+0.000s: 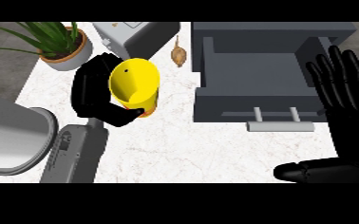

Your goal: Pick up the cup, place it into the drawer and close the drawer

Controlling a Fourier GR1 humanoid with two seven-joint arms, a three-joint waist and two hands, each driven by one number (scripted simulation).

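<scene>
A yellow cup [135, 85] is held over the white counter, left of centre, its open mouth facing up toward me. My left hand [95, 92] is curled round its left side, with the thumb crossing under the cup's lower edge. The grey drawer [259, 105] stands pulled open at the right, its inside bare, a pale handle [279, 126] on its front. My right hand [338, 99] is open at the right edge beside the drawer, fingers straight and pointing up, thumb low.
A potted plant [60, 45] stands at the back left. A grey toaster-like appliance [136, 35] sits behind the cup, with a small brown object [179, 54] beside it. A round metal basin rim [24, 137] shows at the left edge.
</scene>
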